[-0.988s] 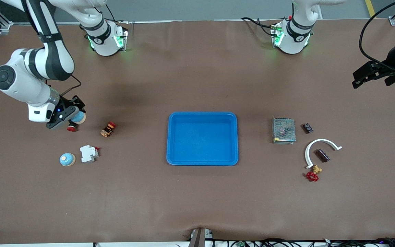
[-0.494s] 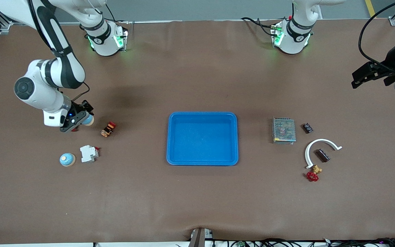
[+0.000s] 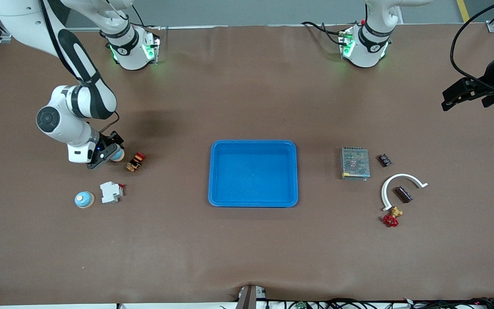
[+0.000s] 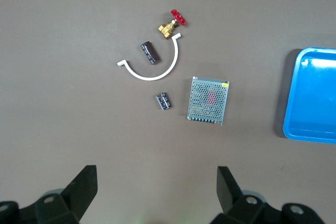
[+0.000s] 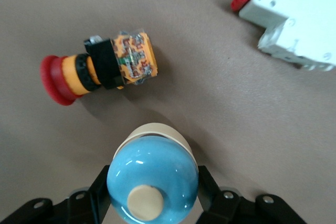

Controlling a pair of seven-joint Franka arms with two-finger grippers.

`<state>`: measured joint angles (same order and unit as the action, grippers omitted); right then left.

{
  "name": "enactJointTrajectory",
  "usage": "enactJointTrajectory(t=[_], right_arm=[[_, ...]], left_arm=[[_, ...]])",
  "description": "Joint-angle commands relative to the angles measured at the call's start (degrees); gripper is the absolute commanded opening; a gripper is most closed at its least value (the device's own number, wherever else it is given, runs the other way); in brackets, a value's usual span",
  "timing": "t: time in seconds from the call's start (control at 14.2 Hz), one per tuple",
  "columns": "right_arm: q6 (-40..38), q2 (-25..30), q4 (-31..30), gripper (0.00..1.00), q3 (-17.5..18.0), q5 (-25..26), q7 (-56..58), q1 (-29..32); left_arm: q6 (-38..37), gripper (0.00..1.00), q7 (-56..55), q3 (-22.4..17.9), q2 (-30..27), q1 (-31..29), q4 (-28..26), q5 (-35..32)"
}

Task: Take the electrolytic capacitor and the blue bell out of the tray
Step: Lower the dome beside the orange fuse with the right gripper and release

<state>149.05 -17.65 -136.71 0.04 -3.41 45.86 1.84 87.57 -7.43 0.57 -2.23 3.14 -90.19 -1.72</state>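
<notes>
Right gripper (image 3: 110, 155) clamped on blue bell (image 5: 152, 183), lowered to table (image 3: 247, 249) at right arm's end, just beside red-capped push button (image 3: 135, 161). Second blue bell (image 3: 84, 199) sits on table beside white breaker (image 3: 111, 192), nearer front edge. Left gripper (image 4: 157, 195) fingers spread wide, holding nothing, waits high over left arm's end. Dark capacitor (image 4: 149, 53) lies inside white curved clip (image 4: 152, 69), beside brass valve (image 4: 172, 23). Blue tray (image 3: 253, 173) sits mid-table.
</notes>
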Motion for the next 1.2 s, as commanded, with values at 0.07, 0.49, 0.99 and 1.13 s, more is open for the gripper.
enactJointTrajectory(t=[0.07,0.49,0.99,1.13], right_arm=[[3.0,-1.9,-0.7,0.28,0.2,0.0,1.3,0.8],[3.0,-1.9,-0.3,1.0,0.3,-0.1,0.5,0.7],[-0.5,-0.4,3.4,1.0,0.8,-0.6,-5.7,-1.0],[-9.0,1.6,7.5,1.0,0.9,-0.5,-13.0,-4.4]], left_arm=[[-0.1,1.0,0.5,-0.4,-1.0,0.5,-1.0,0.9],[-0.4,1.0,0.5,-0.3,-1.3,0.5,-1.0,0.7],[-0.5,1.0,0.3,-0.3,-1.3,0.5,-1.0,0.7],[-0.5,1.0,0.2,-0.3,-1.4,0.5,-1.0,0.7]])
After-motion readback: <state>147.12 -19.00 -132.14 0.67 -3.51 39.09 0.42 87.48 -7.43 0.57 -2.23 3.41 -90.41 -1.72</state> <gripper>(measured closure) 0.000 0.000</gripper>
